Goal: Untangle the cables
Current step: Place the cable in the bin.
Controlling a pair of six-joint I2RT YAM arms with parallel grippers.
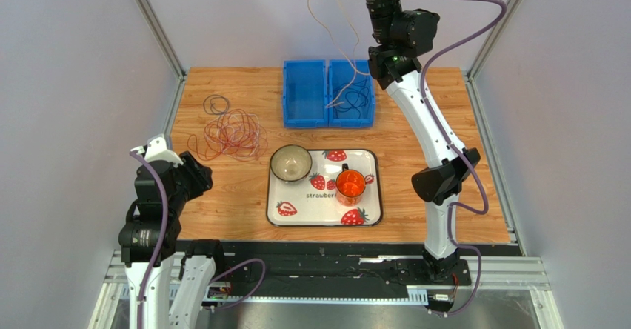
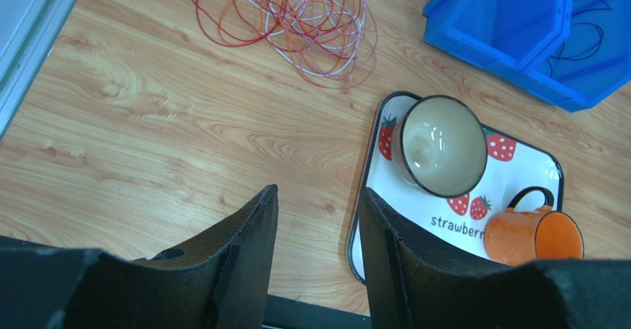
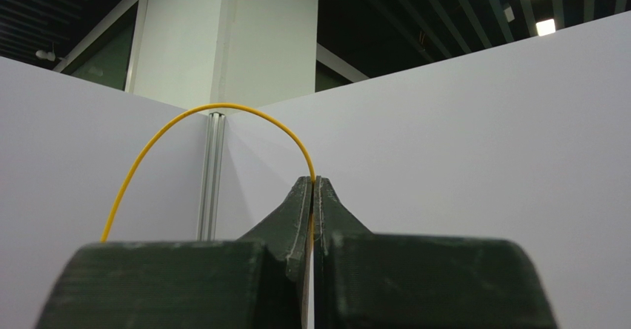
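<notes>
The right pincer (image 3: 312,195) is closed tight on a thin yellow cable (image 3: 215,118). The cable bends in an arch from between the fingers and goes down on the left side. This arm is lifted high over the far side of the tabletop (image 1: 222,203). Below it, thin pale strands (image 1: 335,36) hang down into the right compartment of the blue bin (image 1: 326,92), where some dark cables (image 1: 358,98) lie coiled.

The left pincer (image 2: 315,218) is partly open and holds nothing. It hangs over the bare wood, near the left edge of the table. The main tangle of cables (image 1: 231,133), with red, orange and white loops, lies on the tabletop to the left of the bin. A small dark coil (image 1: 216,104) lies just behind it, nearer the far edge. On the tray stand a bowl (image 1: 290,163) and an orange mug (image 1: 350,184).
</notes>
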